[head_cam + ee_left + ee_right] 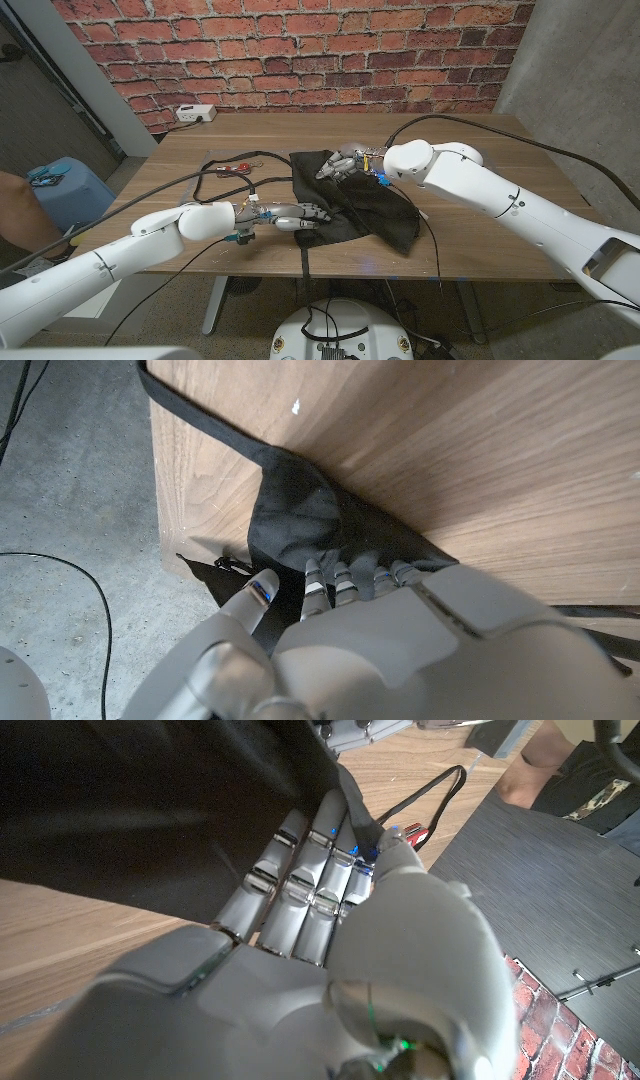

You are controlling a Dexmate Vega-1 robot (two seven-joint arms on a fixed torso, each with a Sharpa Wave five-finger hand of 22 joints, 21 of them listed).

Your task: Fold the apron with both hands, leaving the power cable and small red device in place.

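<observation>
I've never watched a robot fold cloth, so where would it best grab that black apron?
Probably by its edges: the left hand at the near edge, the right hand at the far edge. The apron lies crumpled and limp, so only edges give something to pinch.

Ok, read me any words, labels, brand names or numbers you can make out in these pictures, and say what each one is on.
No text can be read in any view.
The apron is plain black, with no print showing.
The small red device is too small to show any label.
The white power strip by the brick wall is too small and blurred to read.
The left hand and right hand show no markings.
</observation>
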